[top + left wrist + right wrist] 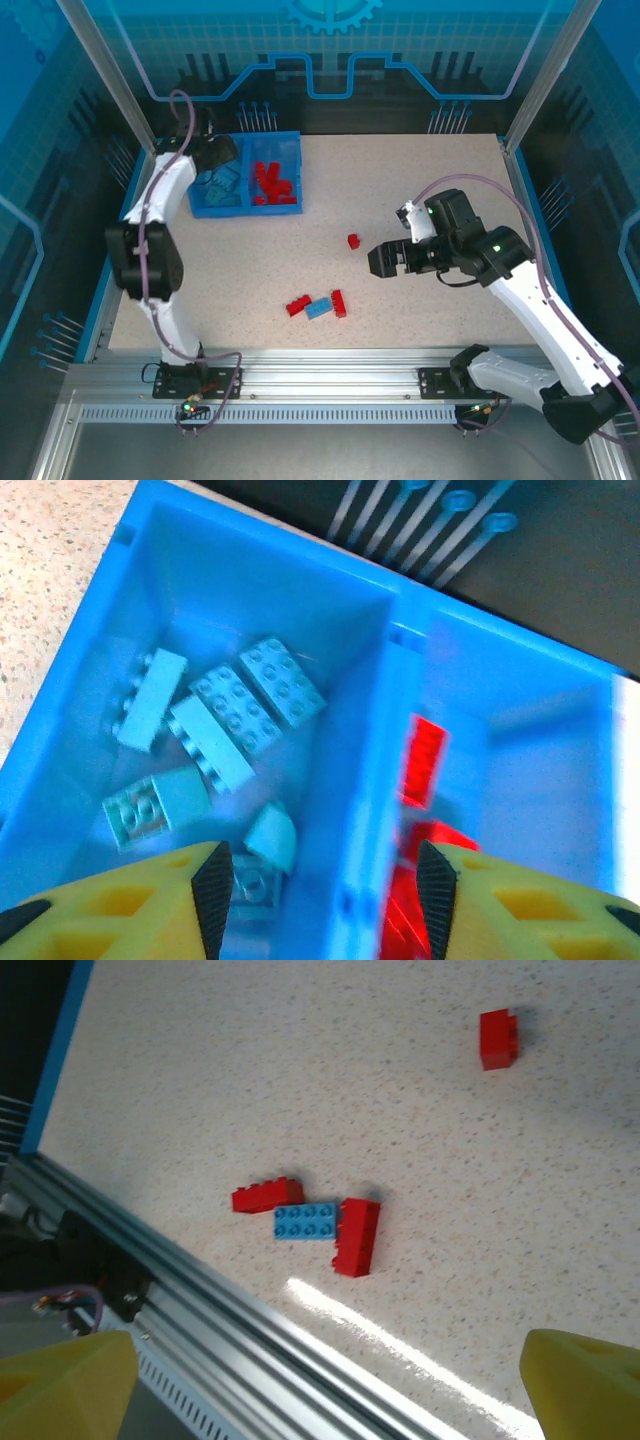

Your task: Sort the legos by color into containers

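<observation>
Top view: the blue bin (pixel 245 211) sits far-left on the surface (pixel 427 189), with light blue bricks (pixel 225 185) in its left half and red bricks (pixel 270 182) in the right. The left pincer (pixel 215 152) hangs over it.

Left wrist: that pincer's part-open and empty above the divider (pixel 375 780).

Right wrist: the right pincer (pixel 325 1385) gapes wide, gripping nothing, over two loose red bricks (pixel 357 1237) touching a blue brick (pixel 306 1221).

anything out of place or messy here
Nothing looks mis-sorted or damaged. In the bin, the light blue bricks lie in one compartment and the red bricks in the other. Loose on the table are a lone red brick and a touching cluster of two red bricks and one blue brick.
</observation>
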`<action>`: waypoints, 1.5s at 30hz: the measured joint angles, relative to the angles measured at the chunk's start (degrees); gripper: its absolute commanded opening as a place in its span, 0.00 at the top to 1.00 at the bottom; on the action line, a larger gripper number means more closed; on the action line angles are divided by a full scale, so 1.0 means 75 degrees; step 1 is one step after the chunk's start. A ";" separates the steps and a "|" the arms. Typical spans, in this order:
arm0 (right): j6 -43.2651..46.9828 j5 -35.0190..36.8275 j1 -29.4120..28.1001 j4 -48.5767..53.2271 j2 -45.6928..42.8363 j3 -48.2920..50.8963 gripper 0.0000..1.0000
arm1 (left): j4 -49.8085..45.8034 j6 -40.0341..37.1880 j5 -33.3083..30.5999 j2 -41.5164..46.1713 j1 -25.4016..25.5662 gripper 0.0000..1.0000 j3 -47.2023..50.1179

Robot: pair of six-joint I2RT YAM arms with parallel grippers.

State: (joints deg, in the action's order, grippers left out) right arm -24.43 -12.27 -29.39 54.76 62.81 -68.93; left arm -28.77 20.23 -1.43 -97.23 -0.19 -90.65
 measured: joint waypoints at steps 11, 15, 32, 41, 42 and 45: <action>0.0764 0.1276 -0.0335 -0.1084 0.2999 -0.0423 0.03 | 0.0254 -0.2804 0.2110 0.5243 0.2477 0.33 0.3212; 0.1046 0.1588 -0.0379 -0.1352 0.4514 -0.1244 0.08 | -0.0391 -0.4092 0.2783 0.6443 0.2565 0.25 0.4558; 0.1413 0.2978 -0.0382 -0.1652 0.7857 -0.3063 0.53 | -0.0256 -0.6038 0.3474 0.8116 0.2605 0.01 0.7318; 0.1693 0.3010 -0.0385 -0.1801 0.7842 -0.3034 0.76 | 0.0166 -0.6152 0.2938 0.8026 0.2602 0.01 0.7361; 0.1731 0.3002 -0.0388 -0.1798 0.7819 -0.3031 0.77 | 0.0175 -0.6149 0.2868 0.8061 0.2605 0.01 0.7364; 0.1848 0.2975 -0.0440 -0.1792 0.7612 -0.3031 0.78 | 0.0236 -0.6140 0.2541 0.8163 0.2602 0.01 0.7367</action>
State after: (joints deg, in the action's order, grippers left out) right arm -10.57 10.04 -32.69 41.32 119.90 -91.66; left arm -27.00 -25.82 17.63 -36.01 19.33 -35.40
